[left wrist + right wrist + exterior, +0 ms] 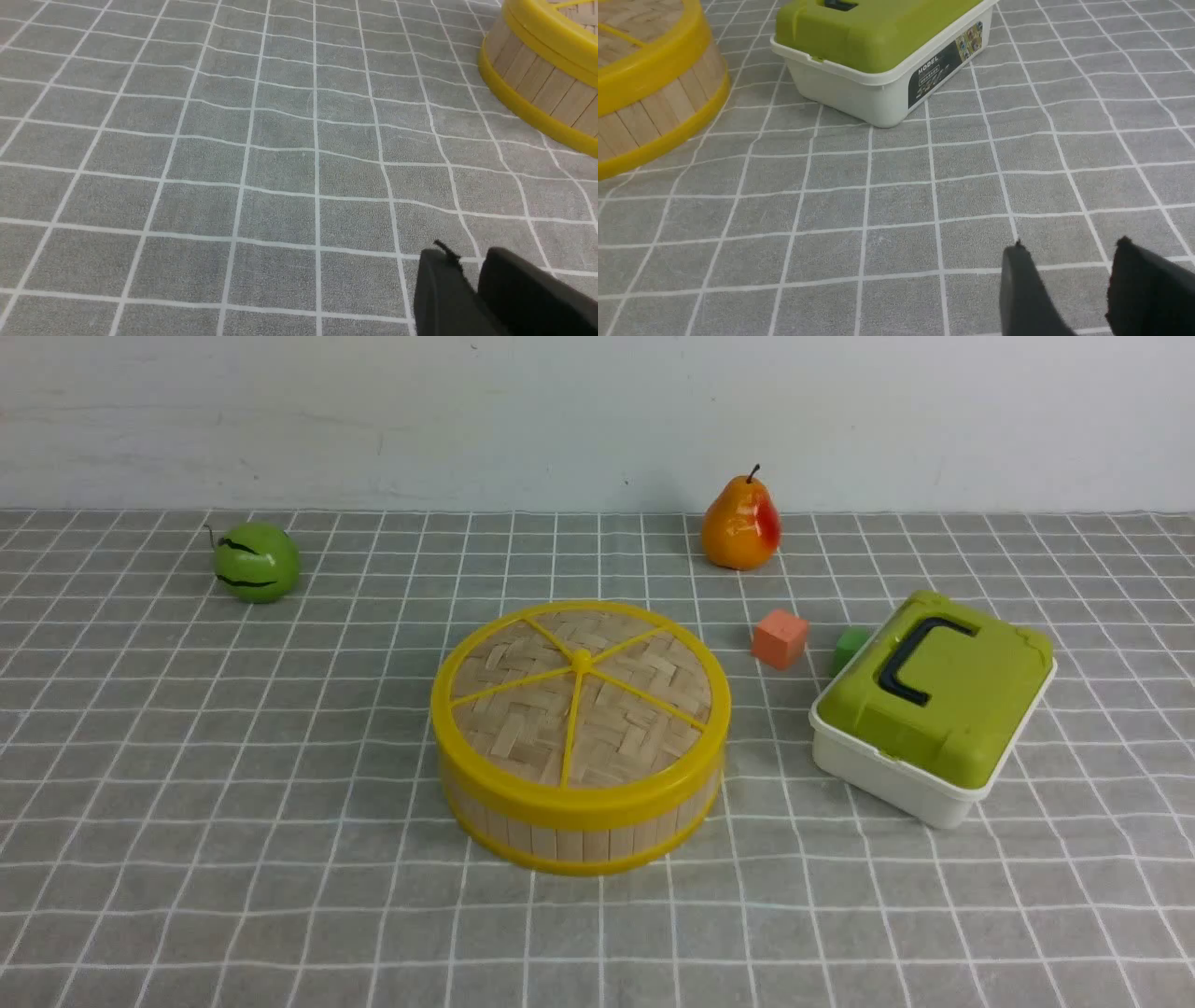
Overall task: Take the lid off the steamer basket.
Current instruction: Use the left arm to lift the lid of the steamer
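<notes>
Altogether, one lid (523,719), one steamer basket (583,845)

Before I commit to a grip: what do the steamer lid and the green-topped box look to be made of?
Steamer lid: woven bamboo, matte, judging by the crossed flat strips; its rim and spokes look like smooth yellow plastic, though painted material is possible.
Green-topped box: probably moulded plastic, semi-gloss, going by the rounded corners and even colour.

Clear cloth (233,784) surrounds the basket (569,845); rightward, a box (896,784) blocks passage.
</notes>
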